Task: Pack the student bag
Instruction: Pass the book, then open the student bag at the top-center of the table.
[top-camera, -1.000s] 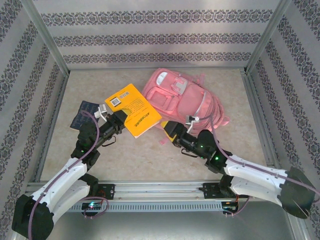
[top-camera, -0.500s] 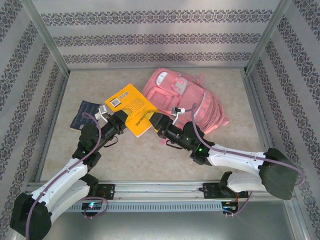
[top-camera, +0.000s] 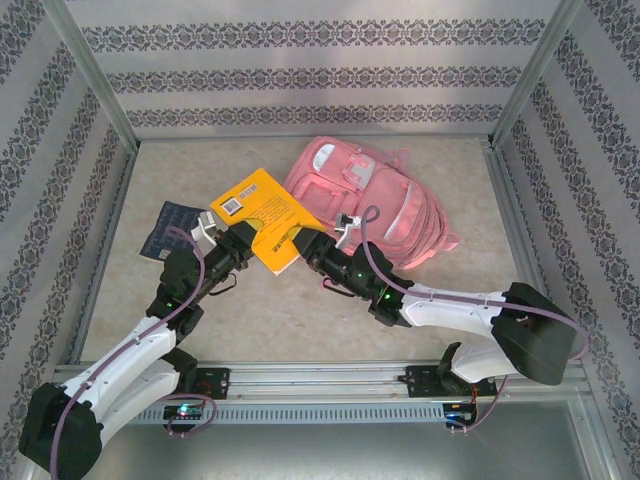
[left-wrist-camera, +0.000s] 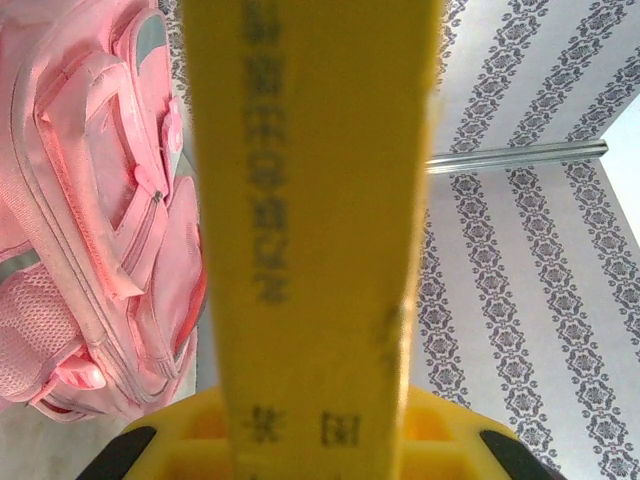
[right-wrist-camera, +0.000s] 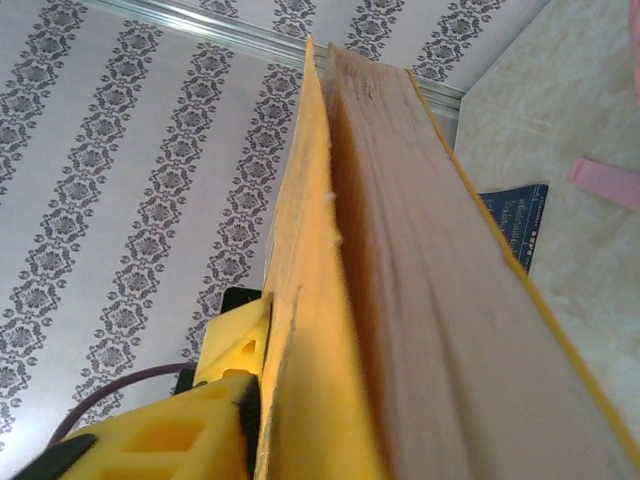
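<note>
Soft, even light is cast from above, and only faint shadows are thrown on the tabletop (top-camera: 300, 320). The yellow book (left-wrist-camera: 310, 200) is rendered blurred in the left wrist view.

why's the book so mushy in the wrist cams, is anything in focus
Left wrist: the yellow book sits at the lens, so its print is blurred, while the student bag beside it is sharper. Right wrist: the near page edges smear out, and the wallpaper behind is crisper. Top external: sharp throughout, soft even light, only faint shadows on the table.
</note>
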